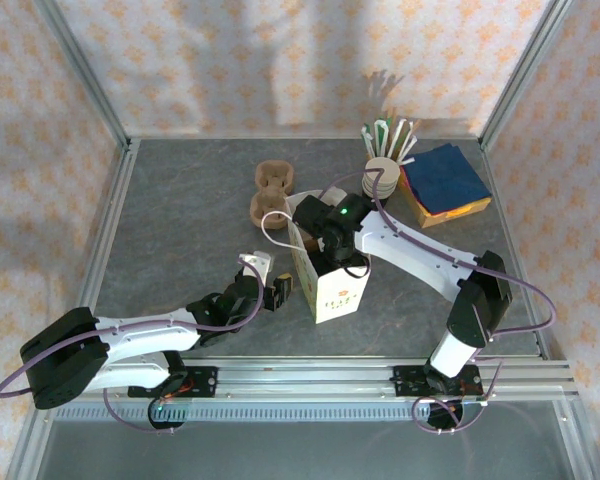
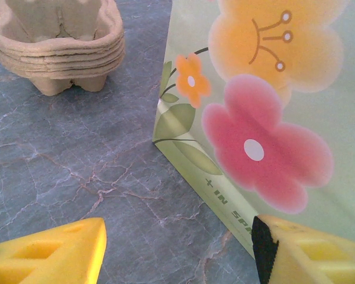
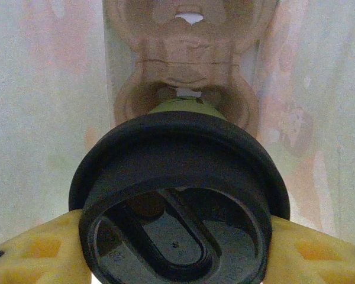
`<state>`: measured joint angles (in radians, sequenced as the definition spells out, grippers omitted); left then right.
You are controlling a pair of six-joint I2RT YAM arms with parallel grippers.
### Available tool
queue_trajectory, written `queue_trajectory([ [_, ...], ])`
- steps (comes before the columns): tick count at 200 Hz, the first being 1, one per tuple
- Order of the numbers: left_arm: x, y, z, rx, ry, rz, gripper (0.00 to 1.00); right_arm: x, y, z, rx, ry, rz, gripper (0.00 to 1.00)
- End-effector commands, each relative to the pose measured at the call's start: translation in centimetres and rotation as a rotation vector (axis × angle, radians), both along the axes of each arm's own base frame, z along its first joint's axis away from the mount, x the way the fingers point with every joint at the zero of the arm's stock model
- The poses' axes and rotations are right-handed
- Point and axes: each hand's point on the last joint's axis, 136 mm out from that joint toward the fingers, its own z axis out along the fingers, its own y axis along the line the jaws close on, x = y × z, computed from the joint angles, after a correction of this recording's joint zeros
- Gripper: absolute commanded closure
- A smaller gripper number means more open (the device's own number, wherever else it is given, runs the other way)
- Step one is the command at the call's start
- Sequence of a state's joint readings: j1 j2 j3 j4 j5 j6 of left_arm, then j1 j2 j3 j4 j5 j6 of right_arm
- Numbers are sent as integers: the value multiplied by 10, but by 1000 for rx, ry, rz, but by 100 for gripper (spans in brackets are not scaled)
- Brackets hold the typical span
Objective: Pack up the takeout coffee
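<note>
Your right gripper (image 3: 177, 251) is clamped on the black-lidded coffee cup (image 3: 177, 177), one yellow finger on each side just under the lid. The cup hangs inside the bag (image 1: 335, 290), above a brown pulp carrier (image 3: 189, 53) that lies at the bag's bottom, in the upper middle of the right wrist frame.

By the look of it, the step in hand is seating the cup. Lower it straight and upright, aim its base at one pocket of the carrier, and stay clear of the pale bag walls on both sides. Let go only once the cup has settled, since a tilted release could tip it.

Your left gripper (image 2: 177, 248) stands open and empty, low beside the bag's lower corner. Whether its right finger touches the paper, you cannot tell. It looks well placed to steady the bag if the bag shifts.

The right wrist view gives you the inside of the bag: cup, carrier and walls. The overhead view gives you the outside: the bag upright at centre frame, the right arm reaching down into its mouth, and the left gripper just to its lower left. The left wrist view adds the flowered side of the bag up close and the stack of spare carriers (image 2: 53, 47) in the upper left, close beside the bag.
</note>
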<state>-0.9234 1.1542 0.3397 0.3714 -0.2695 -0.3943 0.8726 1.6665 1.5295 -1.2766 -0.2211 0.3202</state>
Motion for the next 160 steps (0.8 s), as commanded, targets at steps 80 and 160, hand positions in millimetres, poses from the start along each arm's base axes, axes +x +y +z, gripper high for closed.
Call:
queue_trajectory([
  [80, 1, -6, 8, -21, -12, 4, 32, -3, -4, 11, 1, -15, 4, 51],
  [160, 2, -7, 7, -17, -6, 6, 32, 6, -4, 15, -12, -53, -3, 52],
])
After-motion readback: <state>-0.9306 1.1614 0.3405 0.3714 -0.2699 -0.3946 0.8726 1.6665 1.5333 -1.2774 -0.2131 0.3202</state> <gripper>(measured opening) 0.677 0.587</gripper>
